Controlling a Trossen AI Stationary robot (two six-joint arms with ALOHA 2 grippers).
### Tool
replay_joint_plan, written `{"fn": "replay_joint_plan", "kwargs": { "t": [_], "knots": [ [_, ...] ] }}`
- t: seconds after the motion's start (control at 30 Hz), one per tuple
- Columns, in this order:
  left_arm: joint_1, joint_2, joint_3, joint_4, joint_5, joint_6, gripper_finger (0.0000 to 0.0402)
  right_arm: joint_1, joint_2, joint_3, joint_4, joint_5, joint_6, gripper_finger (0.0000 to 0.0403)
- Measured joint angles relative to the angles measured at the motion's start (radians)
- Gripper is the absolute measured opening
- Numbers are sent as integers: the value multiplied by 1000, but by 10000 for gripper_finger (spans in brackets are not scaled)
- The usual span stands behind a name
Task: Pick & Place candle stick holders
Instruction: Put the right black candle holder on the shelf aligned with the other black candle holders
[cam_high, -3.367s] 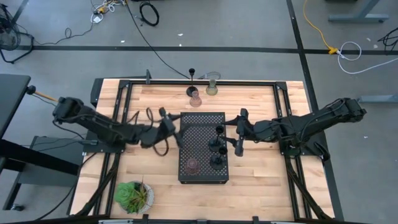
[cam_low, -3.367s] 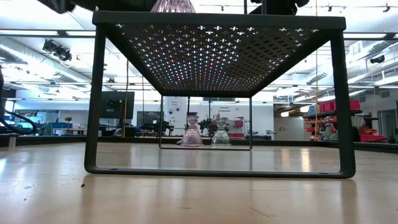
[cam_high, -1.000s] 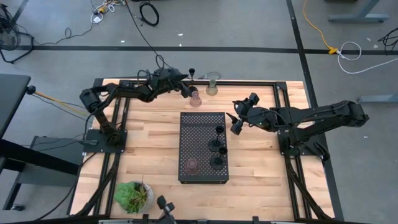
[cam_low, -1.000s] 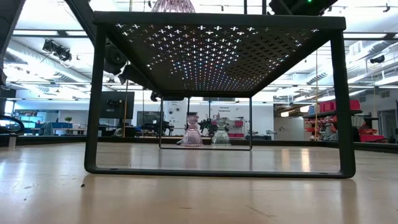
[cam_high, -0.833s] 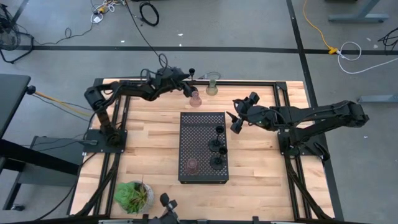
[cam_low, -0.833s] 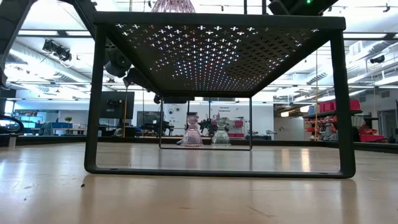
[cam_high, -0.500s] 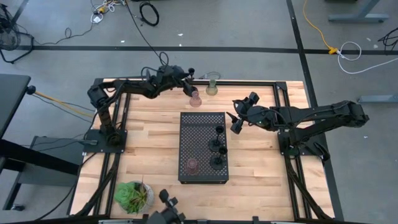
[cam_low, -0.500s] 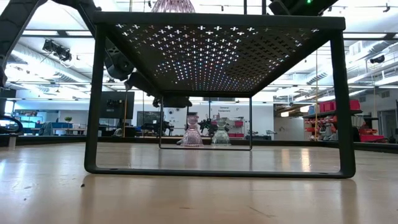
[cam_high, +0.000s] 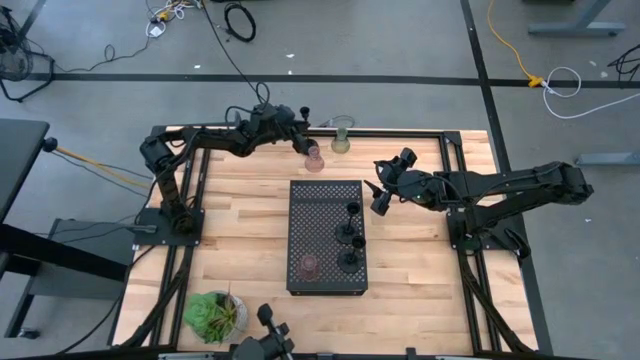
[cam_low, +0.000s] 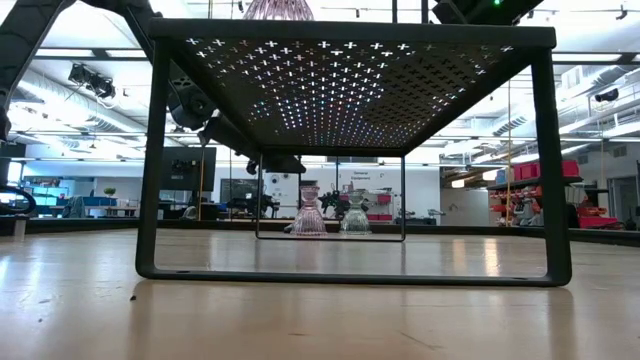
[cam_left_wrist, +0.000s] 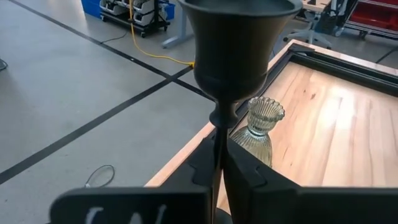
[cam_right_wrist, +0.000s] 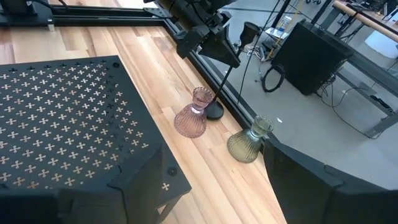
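High view gives us the wooden bench (cam_high: 250, 225) with the black perforated tray (cam_high: 325, 205) at its middle and a leafy plant (cam_high: 213, 314) at the near left corner. On the tray we see two black stemmed holders (cam_high: 349, 235) along its right side and a brownish glass holder (cam_high: 310, 266) toward its near end. At the far edge of the bench stand a pinkish glass holder (cam_high: 314, 159) and an olive-green glass holder (cam_high: 341, 141), with the third black stemmed holder (cam_high: 308, 118) just behind the pink one, its round base (cam_right_wrist: 214, 112) touching the bench beside it.

Our left gripper (cam_high: 297, 123) is at that far edge, its fingers (cam_left_wrist: 245, 171) clamped tight on the thin stem just below the cup (cam_left_wrist: 236, 37); the green holder sits close beyond.

Our right gripper (cam_high: 384, 188) hangs off the tray's right side with its jaws spread wide, holding nothing.
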Motion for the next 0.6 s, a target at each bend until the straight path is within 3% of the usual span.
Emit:
{"fn": "replay_joint_plan", "kwargs": {
  "t": [0.4, 0.6],
  "knots": [
    [-3, -75, 0, -26, 80, -54, 12, -3, 0, 0, 0, 1, 12, 272],
    [-16, -162, 0, -138, 81, -45, 12, -19, 0, 0, 0, -1, 14, 272]
  ]
}}
